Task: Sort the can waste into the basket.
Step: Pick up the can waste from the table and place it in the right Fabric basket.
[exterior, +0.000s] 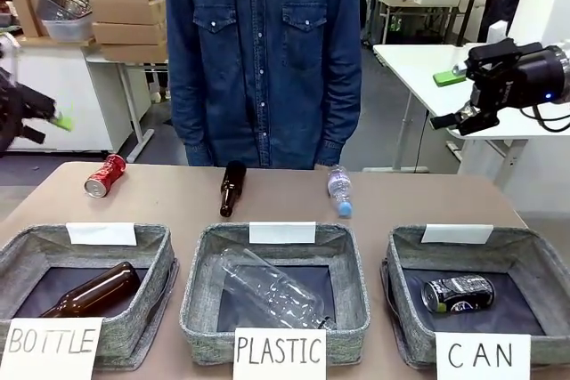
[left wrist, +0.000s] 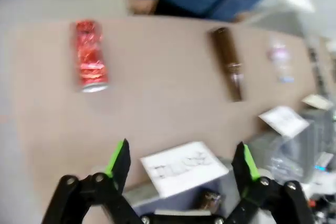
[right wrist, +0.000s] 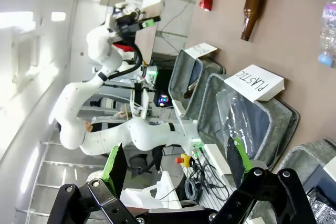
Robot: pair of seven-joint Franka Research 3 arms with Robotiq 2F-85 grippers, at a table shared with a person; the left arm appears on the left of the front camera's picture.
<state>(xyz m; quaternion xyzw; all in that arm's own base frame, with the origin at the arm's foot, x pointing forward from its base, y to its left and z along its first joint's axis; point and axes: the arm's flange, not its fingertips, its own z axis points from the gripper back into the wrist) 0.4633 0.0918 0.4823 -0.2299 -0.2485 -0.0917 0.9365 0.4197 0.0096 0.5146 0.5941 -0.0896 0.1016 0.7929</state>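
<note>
Left pincer (left wrist: 182,149) is spread wide and holds nothing. It hangs over the table (exterior: 178,206), tipped down. Right pincer (exterior: 469,119) is spread wide too, holds nothing and is lifted high.

There are two cans. One red can (left wrist: 90,56) lies on the table ahead of the left pincer, toward its left finger. One black can (exterior: 458,293) lies below the right pincer, inside the CAN basket (exterior: 401,260).

There are three grey baskets, two brown glass bottles (exterior: 232,188) and two clear plastic bottles (exterior: 339,190).
</note>
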